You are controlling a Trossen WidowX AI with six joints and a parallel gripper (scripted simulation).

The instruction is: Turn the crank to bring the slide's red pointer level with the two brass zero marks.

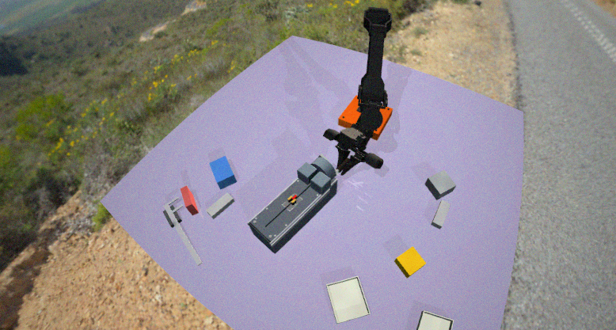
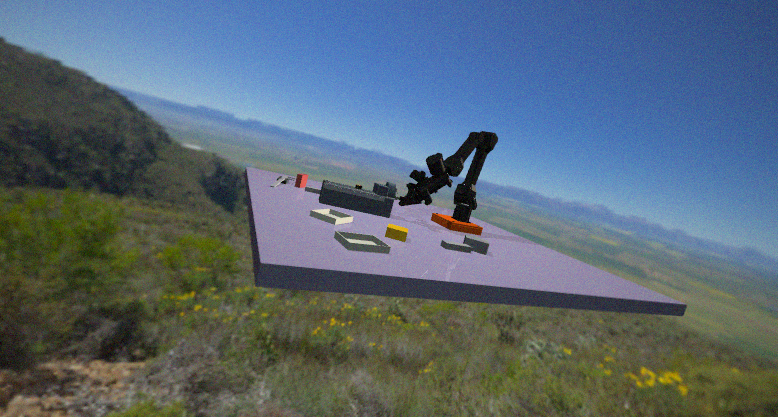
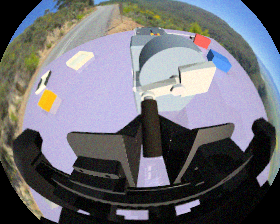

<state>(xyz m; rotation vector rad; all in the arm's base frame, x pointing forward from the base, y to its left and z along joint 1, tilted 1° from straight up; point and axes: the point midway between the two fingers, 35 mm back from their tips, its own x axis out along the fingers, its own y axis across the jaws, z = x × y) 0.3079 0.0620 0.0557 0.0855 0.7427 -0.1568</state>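
Note:
The dark grey machine point(image 1: 279, 224) point(image 2: 353, 200) stands on the lilac table, its slot running away from the crank end. The red pointer point(image 1: 294, 196) is on the slide beside the brass zero marks point(image 1: 291, 200); the marks and pointer are too small to tell whether they are exactly level. A round grey drum point(image 1: 324, 166) point(image 3: 166, 62) is at the end nearest the arm. My gripper point(image 1: 340, 171) point(image 2: 401, 200) point(image 3: 148, 117) is shut on the dark crank handle point(image 3: 151, 125), which sticks out from the pale crank arm point(image 3: 163, 89) in the wrist view.
A blue block point(image 1: 222, 172) point(image 3: 220, 61), a red block point(image 1: 189, 200) point(image 2: 301, 180) and a caliper-like tool point(image 1: 187, 241) lie beyond the machine. A yellow block point(image 1: 410, 262) point(image 2: 396, 232), a grey block point(image 1: 439, 184) and a pale tray point(image 1: 347, 299) point(image 2: 331, 216) lie on its other side.

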